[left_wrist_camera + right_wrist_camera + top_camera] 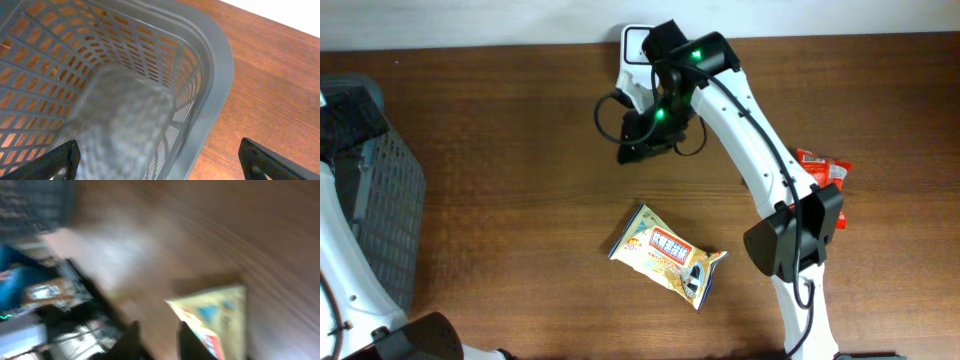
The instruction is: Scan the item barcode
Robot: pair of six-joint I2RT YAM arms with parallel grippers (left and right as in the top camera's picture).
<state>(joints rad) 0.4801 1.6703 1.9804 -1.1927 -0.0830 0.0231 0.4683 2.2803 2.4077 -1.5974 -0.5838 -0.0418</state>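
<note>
right claw (638, 142): fingers (186, 339) parted a little, bare wood showing in the gap, nothing pinched; wrist view badly blurred.
snack bag (665, 256): yellow, lying flat on the table (500, 120), well apart from the right claw, on the side toward that arm's base; in the wrist view just right of the fingers, not between them.
white device (632, 45): just beyond the right claw, at the far table edge; cannot tell whether touching.
red packet (820, 165): well apart from the right claw, beside the lower part of the right arm.
left claw (160, 167): spread wide, 2 black tips at the frame corners, nothing between.
grey basket (220, 60): directly under the left claw, mesh wall and rim in view; blurred grey shape close to the lens, cannot tell what.
</note>
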